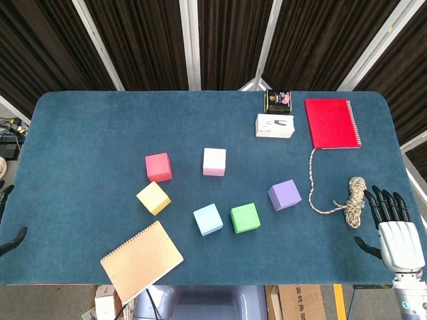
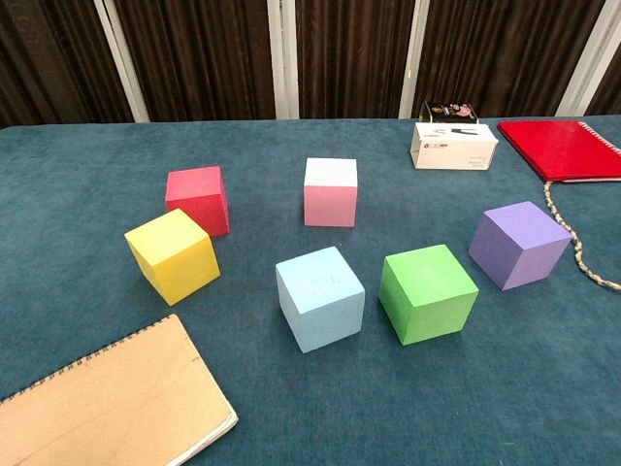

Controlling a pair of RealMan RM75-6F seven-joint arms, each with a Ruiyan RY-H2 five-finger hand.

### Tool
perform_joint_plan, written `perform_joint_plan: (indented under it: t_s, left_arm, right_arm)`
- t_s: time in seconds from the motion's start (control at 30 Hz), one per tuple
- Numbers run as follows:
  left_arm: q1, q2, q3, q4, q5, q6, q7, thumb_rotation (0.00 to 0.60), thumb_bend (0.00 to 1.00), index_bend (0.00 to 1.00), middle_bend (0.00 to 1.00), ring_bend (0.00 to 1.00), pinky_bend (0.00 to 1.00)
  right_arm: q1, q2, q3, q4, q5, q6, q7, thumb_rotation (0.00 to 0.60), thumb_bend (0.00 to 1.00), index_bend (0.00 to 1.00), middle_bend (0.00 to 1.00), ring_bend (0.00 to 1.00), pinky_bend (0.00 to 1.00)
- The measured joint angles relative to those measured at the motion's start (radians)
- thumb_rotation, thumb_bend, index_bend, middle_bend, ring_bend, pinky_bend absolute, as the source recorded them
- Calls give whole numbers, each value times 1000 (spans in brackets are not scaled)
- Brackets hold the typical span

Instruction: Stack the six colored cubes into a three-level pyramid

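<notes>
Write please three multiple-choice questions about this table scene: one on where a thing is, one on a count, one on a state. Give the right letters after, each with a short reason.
1. Where does the rope lie?
A. On the tan notebook
B. Below the red notebook, near the right hand
C. Between the red and yellow cubes

2. How many coloured cubes sit on the table?
A. Four
B. Five
C. Six

3. What is the state of the cubes?
A. All apart on the table, none stacked
B. Two stacked
C. A finished pyramid

Answers:
1 B: the rope runs down from the red notebook to a bundle beside the right hand.
2 C: the red cube, pink cube, yellow cube, blue cube, green cube and purple cube make six.
3 A: each cube rests on the table, none on another.
</notes>
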Motion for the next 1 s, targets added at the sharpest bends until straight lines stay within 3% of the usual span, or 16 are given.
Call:
perform_joint_plan:
  t_s: [0.67,1.0]
  left_arm:
    - [9,3,0,-15,2,14,8,600,359,80,0,0,32]
    - [15,-1,-5,-17,-6,21,24,600,359,80,0,0,32]
  right_arm:
    - [27,4,-33,-4,-46,-58,42,600,163,0,0,0,0]
    - [145,75,-21,-7,-78,-201,228,600,163,0,0,0,0]
